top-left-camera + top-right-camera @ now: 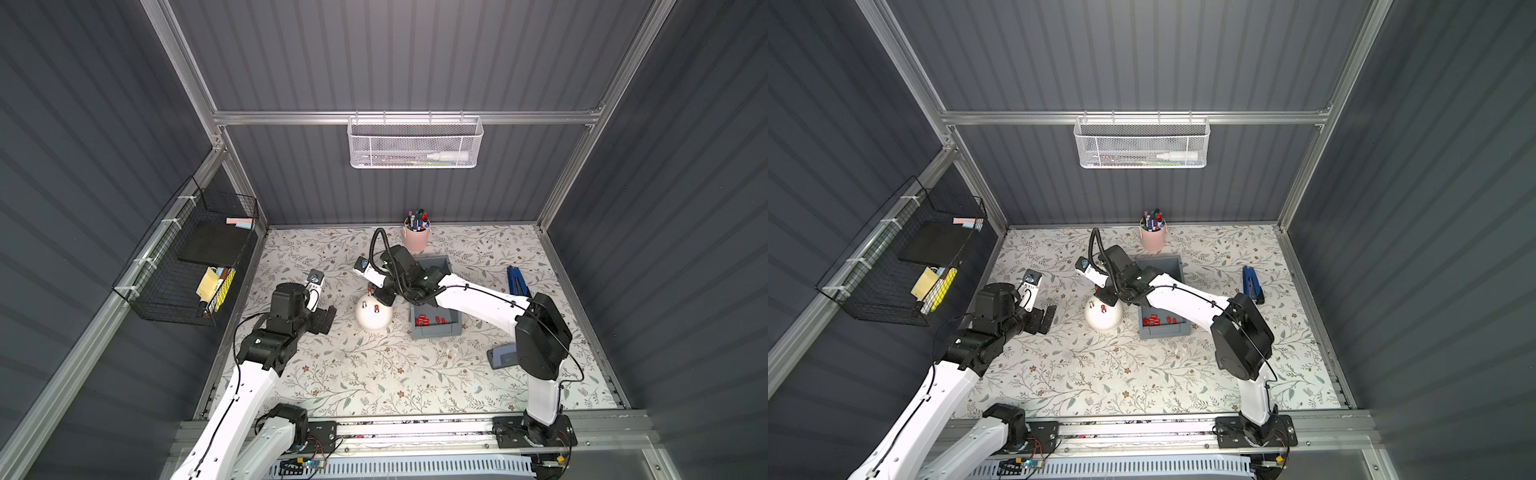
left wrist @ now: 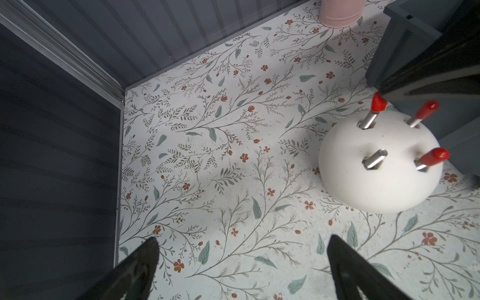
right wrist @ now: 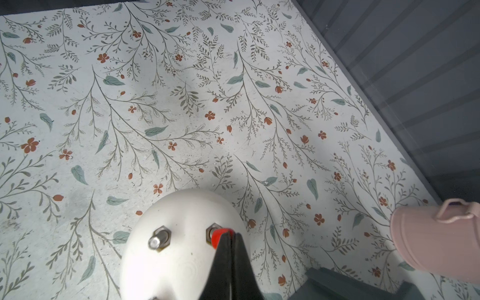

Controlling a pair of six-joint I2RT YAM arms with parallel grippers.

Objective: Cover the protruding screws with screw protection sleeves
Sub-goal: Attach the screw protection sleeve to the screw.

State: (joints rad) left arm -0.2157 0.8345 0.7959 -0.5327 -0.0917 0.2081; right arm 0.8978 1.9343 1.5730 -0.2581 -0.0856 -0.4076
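The white dome (image 1: 373, 320) (image 1: 1104, 322) stands mid-table with the protruding screws sticking out of it. In the left wrist view one screw (image 2: 375, 159) is bare, and two carry red screw protection sleeves (image 2: 433, 157) (image 2: 427, 110). A third sleeve (image 2: 378, 102) (image 3: 217, 237) sits high on its screw (image 2: 368, 121), and my right gripper (image 3: 230, 235) (image 1: 377, 296) is shut on its top end. My left gripper (image 2: 244, 237) (image 1: 328, 318) hangs open left of the dome, with only tablecloth between its fingers. Several loose sleeves (image 1: 430, 320) (image 1: 1156, 320) lie in a grey bin.
The grey bin (image 1: 436, 333) stands right of the dome, under my right forearm. A pink cup of marker pens (image 1: 416, 241) is at the back. A blue stapler (image 1: 517, 282) and a grey-blue tool (image 1: 500, 357) lie to the right. Wire baskets hang on the left and back walls.
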